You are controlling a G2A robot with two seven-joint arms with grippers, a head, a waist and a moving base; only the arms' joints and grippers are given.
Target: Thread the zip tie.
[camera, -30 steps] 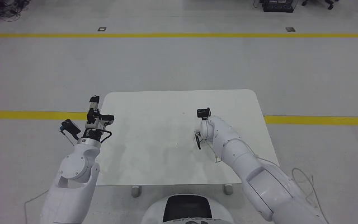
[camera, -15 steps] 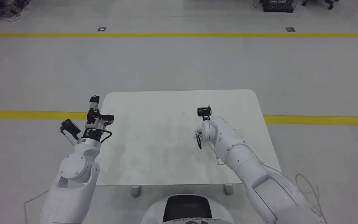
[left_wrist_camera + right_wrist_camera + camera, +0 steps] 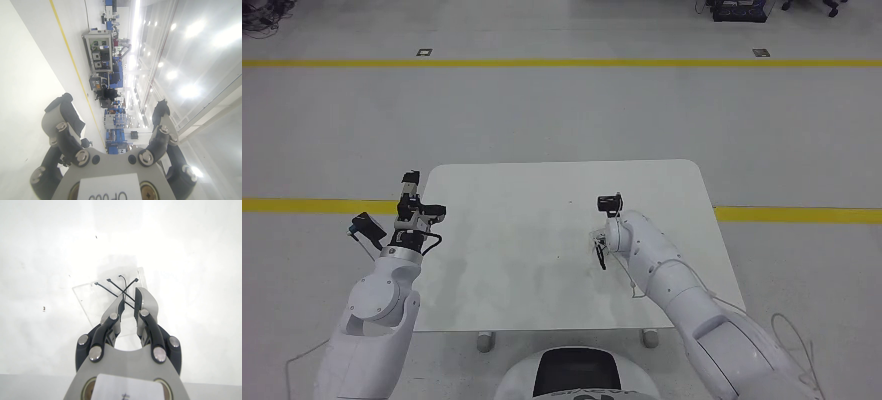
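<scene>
When seen from above, bench [image 3: 542,200]: white, with rounded corners, standing on a pale floor crossed by yellow lines [image 3: 562,63].
top view, left tool [image 3: 417,198]: at the bench's left edge, pointed away from the robot, well apart from the other arm.
top view, right tool [image 3: 598,253]: over the right-middle part of the bench, pointed down, dark tips close to the surface; whatever lies beneath is too small to make out.
left wrist view, left tool [image 3: 113,101]: spread wide, with nothing between the black fingers [image 3: 66,113]; aimed level across a hall of workstations.
right wrist view, clear tray [image 3: 85,294]: square and see-through, lying flat on the bench.
right wrist view, zip ties [image 3: 113,286]: four, black and thin, lying in the clear tray with heads toward the edge farthest from the tool and straps crossing one another.
right wrist view, curved zip tie [image 3: 125,283]: strap bent in an arc, running toward one ribbed pad; touching it or just beside it, cannot tell which.
right wrist view, right tool [image 3: 130,292]: narrow gap, pads not meeting, tips just over the crossing of the straps; nothing plainly pinched.
right wrist view, specks [image 3: 43,308]: a few small dark marks on the bench, well apart from the clear tray.
</scene>
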